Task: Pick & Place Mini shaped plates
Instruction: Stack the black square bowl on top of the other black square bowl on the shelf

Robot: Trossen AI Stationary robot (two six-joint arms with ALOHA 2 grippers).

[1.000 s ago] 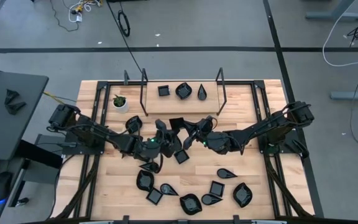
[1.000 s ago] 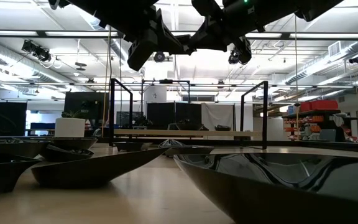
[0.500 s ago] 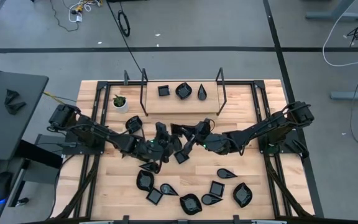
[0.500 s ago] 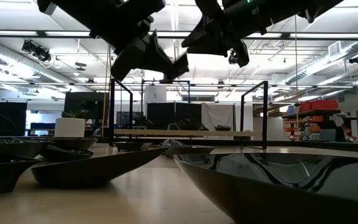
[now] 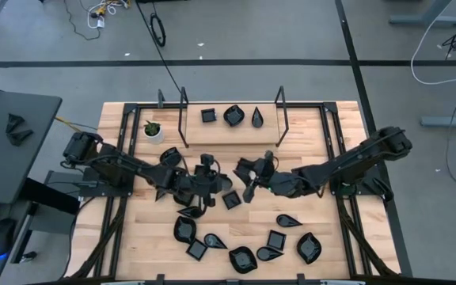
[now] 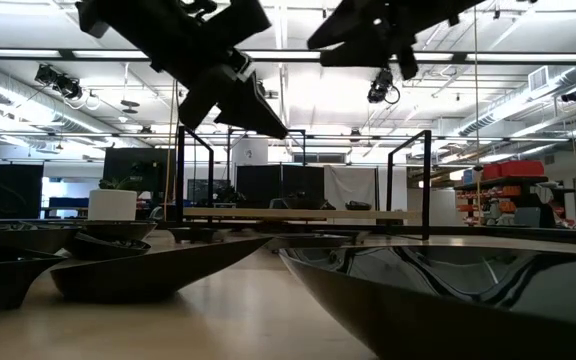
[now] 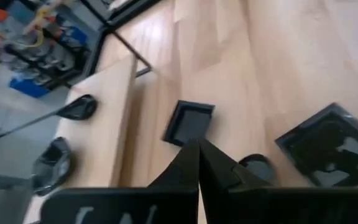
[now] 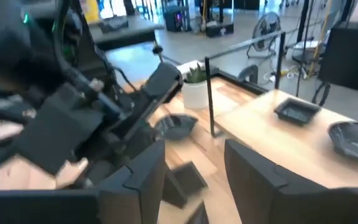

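Several small glossy black plates lie on the wooden table. A cluster (image 5: 241,259) lies near the front edge and a square plate (image 5: 230,199) at the middle. Three more (image 5: 233,115) rest on the raised wooden shelf (image 5: 228,131) at the back. My left gripper (image 5: 220,184) hangs above the table's middle, shut, with nothing showing between its fingertips (image 7: 199,146). Below and beyond it lie two square plates (image 7: 190,121) (image 7: 331,143). My right gripper (image 5: 245,171) faces it from the right, open and empty (image 8: 194,168).
A small white pot with a green plant (image 5: 153,131) stands at the back left, with a plate (image 5: 170,158) beside it. Black metal posts (image 5: 184,119) (image 5: 282,117) rise around the shelf. The two arms nearly meet over the table's middle.
The two grippers, which nearly met tip to tip above the table's middle, have drawn apart. My left gripper has gone down, tipping its fingers downward. My right gripper has opened.
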